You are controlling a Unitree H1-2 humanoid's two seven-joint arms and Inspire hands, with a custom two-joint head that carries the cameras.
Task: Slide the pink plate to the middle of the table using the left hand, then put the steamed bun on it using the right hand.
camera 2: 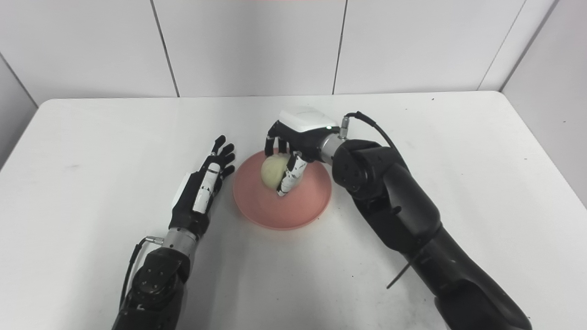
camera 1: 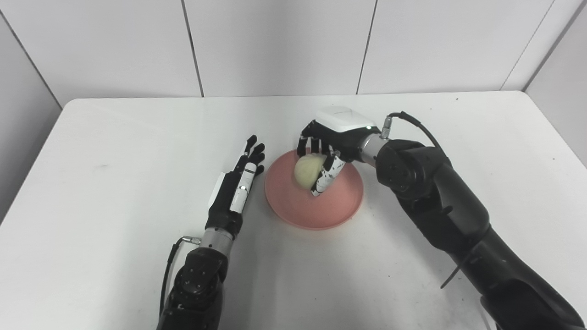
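Observation:
The pink plate [camera 1: 293,206] lies near the middle of the white table. My right hand [camera 1: 328,146] reaches over the plate from the right and is shut on the pale steamed bun [camera 1: 306,170], which sits low over the plate's far half; whether it touches the plate I cannot tell. My left hand [camera 1: 239,179] lies flat and open on the table just left of the plate, fingers stretched out and pointing away, holding nothing. The same scene shows in the right eye view, with the bun [camera 2: 273,169] in my right hand [camera 2: 296,137].
The white table [camera 1: 114,151] is bounded by white wall panels at the back. Its left, right and far edges are in view. My right forearm [camera 1: 440,201] crosses the table's right front part.

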